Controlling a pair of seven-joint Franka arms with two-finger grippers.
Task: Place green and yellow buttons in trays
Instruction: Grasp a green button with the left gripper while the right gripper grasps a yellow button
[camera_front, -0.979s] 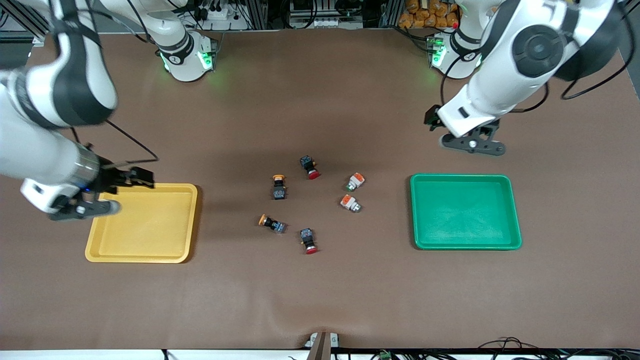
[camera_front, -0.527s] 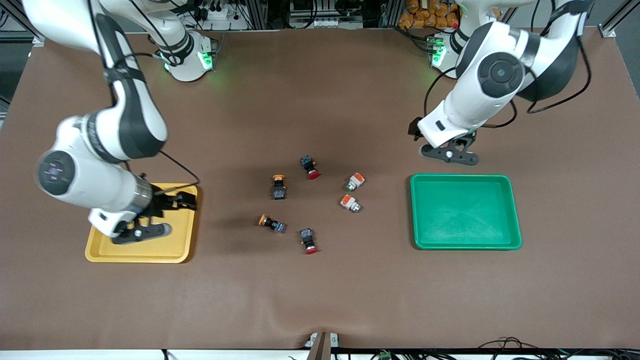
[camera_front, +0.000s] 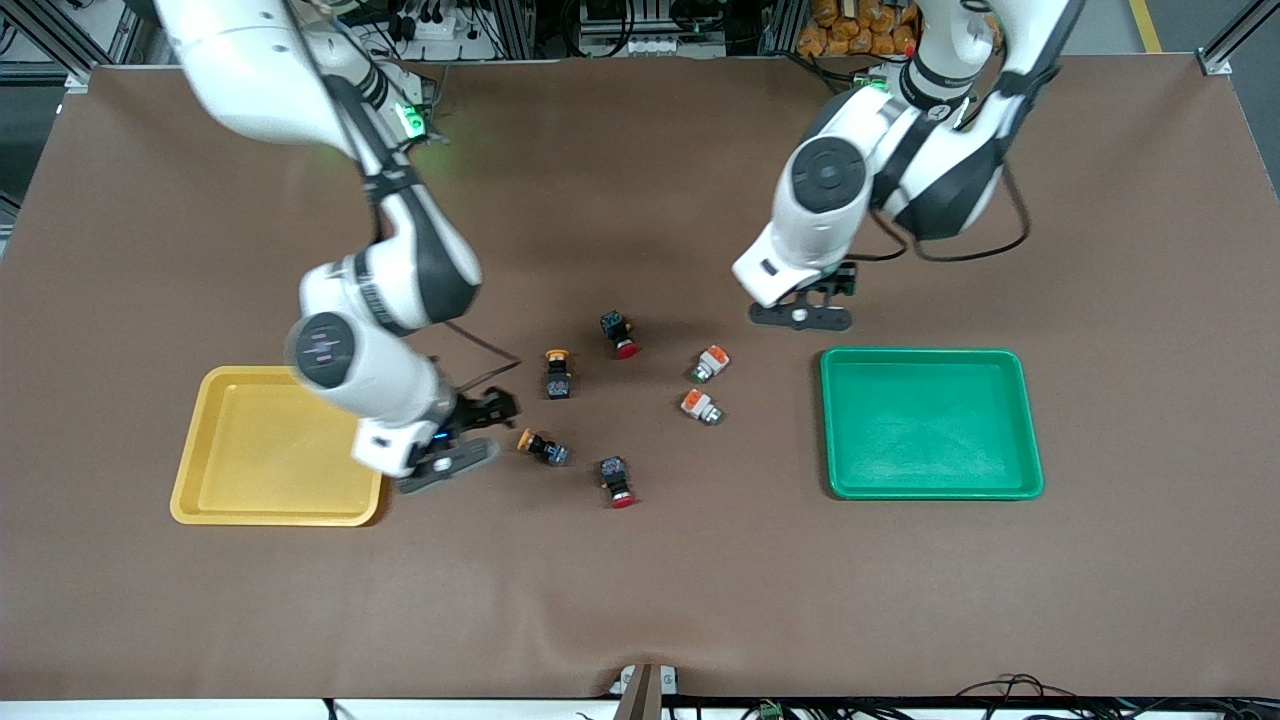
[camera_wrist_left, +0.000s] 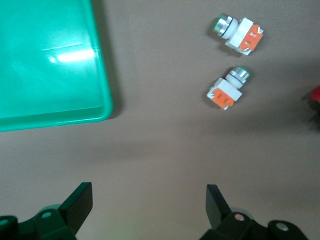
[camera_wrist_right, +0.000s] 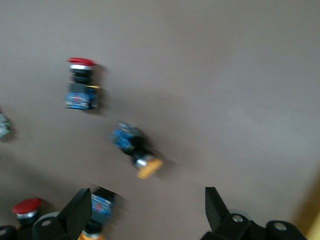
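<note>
Two yellow-capped black buttons (camera_front: 558, 375) (camera_front: 545, 447) and two white-grey buttons with orange blocks and green tips (camera_front: 710, 363) (camera_front: 700, 406) lie mid-table. The yellow tray (camera_front: 250, 440) and the green tray (camera_front: 930, 422) hold nothing. My right gripper (camera_front: 450, 462) is open and empty, over the table between the yellow tray and the nearer yellow button (camera_wrist_right: 135, 150); the other yellow button (camera_wrist_right: 97, 212) shows by one fingertip. My left gripper (camera_front: 800, 316) is open and empty over the table by the green tray's corner (camera_wrist_left: 50, 60); both green buttons (camera_wrist_left: 237, 34) (camera_wrist_left: 227, 87) show in its view.
Two black switches with red caps (camera_front: 620, 335) (camera_front: 617, 481) lie among the buttons; they also show in the right wrist view (camera_wrist_right: 80, 82) (camera_wrist_right: 25, 207). Both arm bases stand along the table's edge farthest from the front camera.
My right gripper has swung from over the yellow tray to the table beside it, toward the buttons. My left gripper has moved from beside the green tray toward the middle. The buttons have not moved.
</note>
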